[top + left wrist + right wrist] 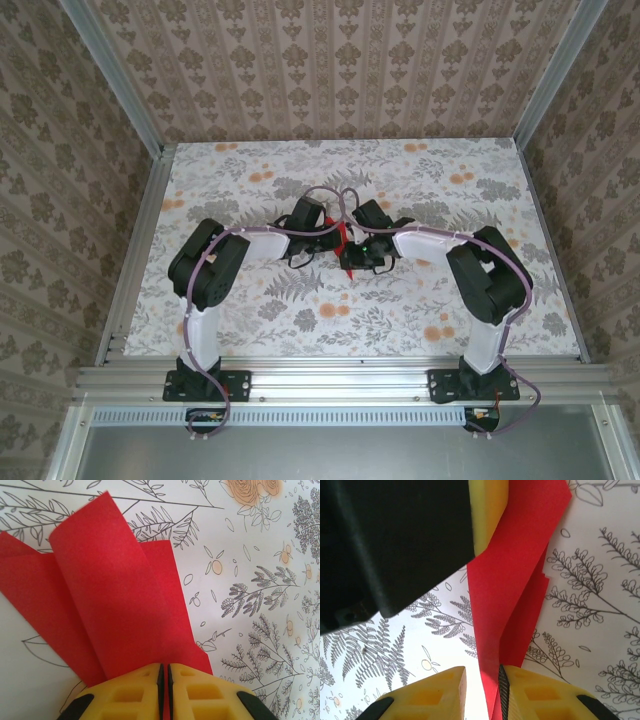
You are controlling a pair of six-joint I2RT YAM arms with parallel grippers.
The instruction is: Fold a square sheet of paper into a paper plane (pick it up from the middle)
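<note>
Left gripper [164,669]: 2 yellow fingers pressed together on the lower edge of the red paper [115,595], clamping it.
Right gripper [481,672]: jaws parted; a strip of the paper runs through the gap, lying against 1 finger [540,695], with the other clear of it.
Paper position: creased into overlapping layers, over the middle of the floral table [250,300], between both grippers.
Arms: both bent inward, wrists meeting at centre.

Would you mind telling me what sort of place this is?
Probably a purpose-built robot test booth: aluminium frame posts, wallpapered walls around a floral tabletop, with the left arm and right arm bolted at its near edge.
</note>
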